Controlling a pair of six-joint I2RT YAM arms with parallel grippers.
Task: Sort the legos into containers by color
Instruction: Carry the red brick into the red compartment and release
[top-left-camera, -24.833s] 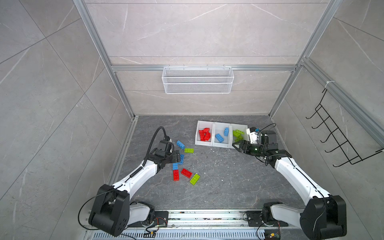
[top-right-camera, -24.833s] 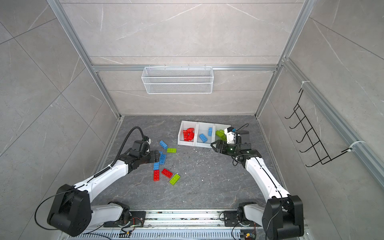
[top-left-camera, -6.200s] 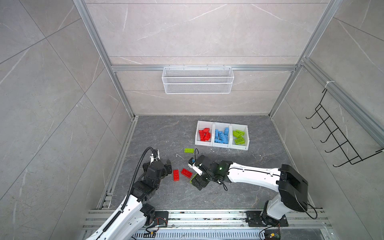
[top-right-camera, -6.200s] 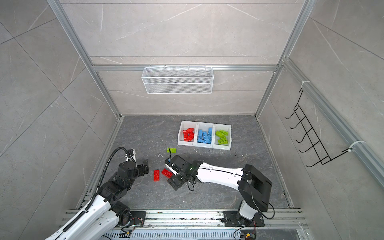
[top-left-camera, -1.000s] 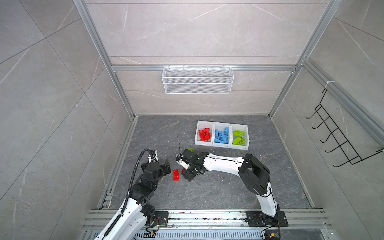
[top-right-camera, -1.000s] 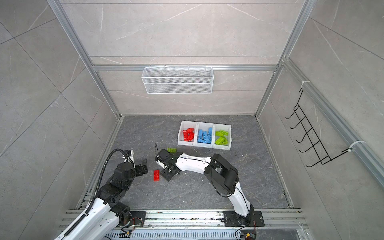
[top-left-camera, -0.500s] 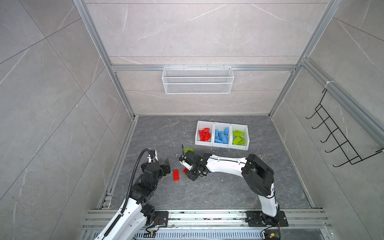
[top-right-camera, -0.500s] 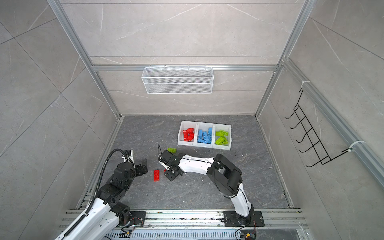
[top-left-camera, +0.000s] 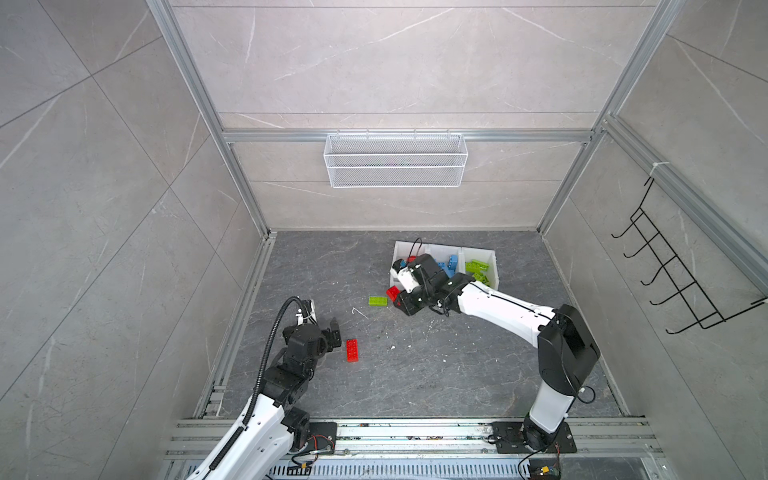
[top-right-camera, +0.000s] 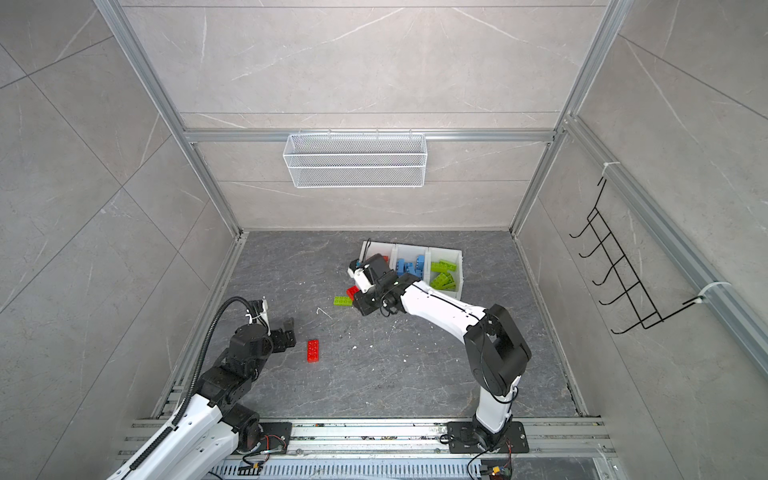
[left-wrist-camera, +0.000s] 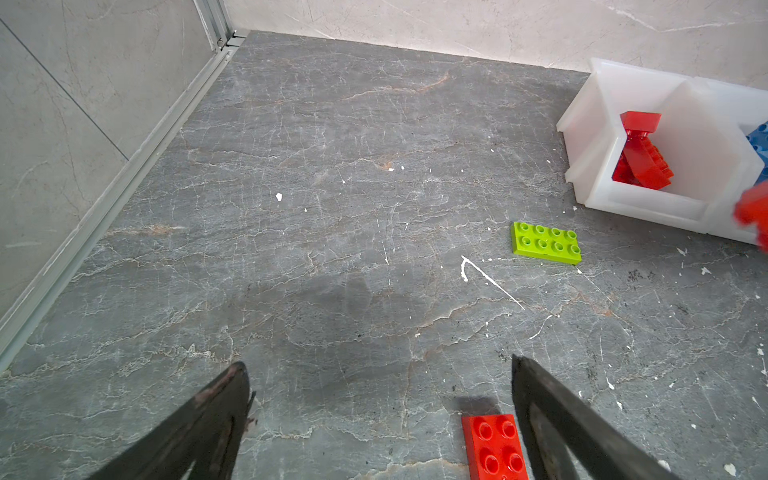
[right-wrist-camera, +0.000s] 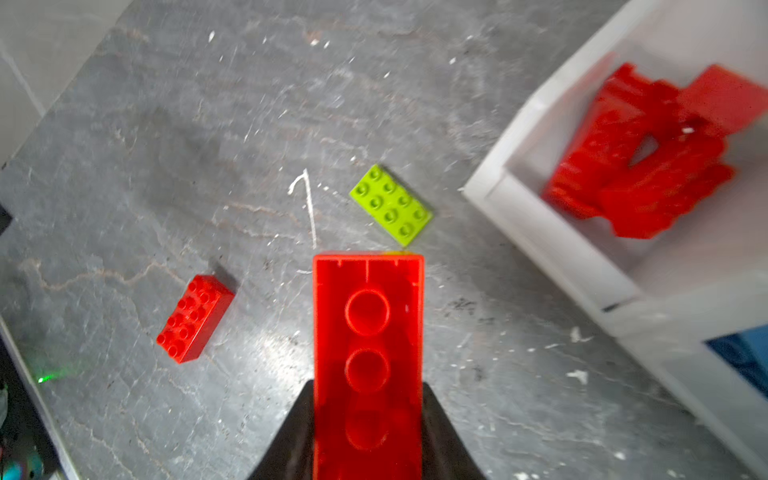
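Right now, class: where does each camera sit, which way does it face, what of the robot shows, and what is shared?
Both top views: high above the arm bases, looking down; both arms, the containers.
Left wrist: low behind the open left gripper, facing the green brick.
Right wrist: behind the right gripper, shut on a red brick, facing down.
Shared: both wrist views show the green brick.

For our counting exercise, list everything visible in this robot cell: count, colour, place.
containers: three, white, rear floor
sorted legos: several, red/blue/green, one colour per container
loose green lego: one, lime, floor near containers
loose red lego: one, red, floor left of middle
held lego: one, red, gripped near containers
wire basket: one, white, back wall
hook rack: one, black, right wall
left end effector: one, black, open beside loose red lego
right end effector: one, black, shut on held lego
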